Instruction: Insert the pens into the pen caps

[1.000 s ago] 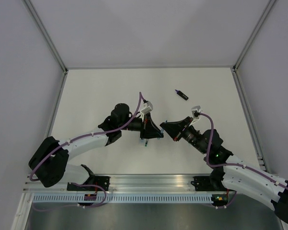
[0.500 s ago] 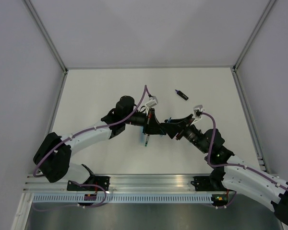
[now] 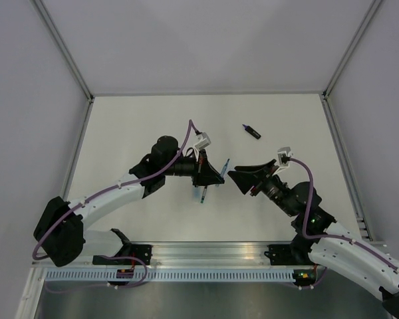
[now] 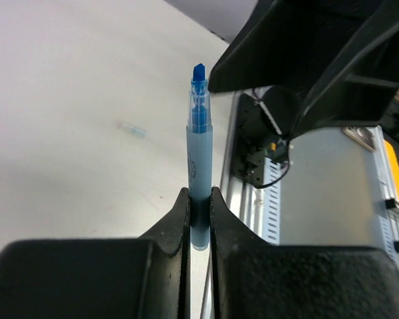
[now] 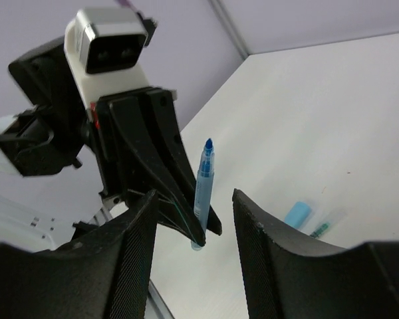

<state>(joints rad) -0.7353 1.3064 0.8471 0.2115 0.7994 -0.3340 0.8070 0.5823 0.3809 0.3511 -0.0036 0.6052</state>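
Left arm (image 3: pixel 116 195) and right arm (image 3: pixel 349 251): white shells over black joints. Purple cables (image 3: pixel 186 136) run along both; black fingers (image 4: pixel 166 232), white wrist camera (image 5: pixel 110 43).

The pale-blue highlighter (image 4: pixel 199 169) has a deeper blue tip, the marker (image 3: pixel 252 131) is black-and-purple, the table (image 3: pixel 133 133) white.

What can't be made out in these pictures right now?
- Top view: the left claw covers the upper end of the thin green-tipped pen; the stubby black-and-purple marker is too small to tell if capped.
- Left wrist view: the print on the pale-blue plastic highlighter is too small to read; the small pale-blue thing behind it is too blurred to name.
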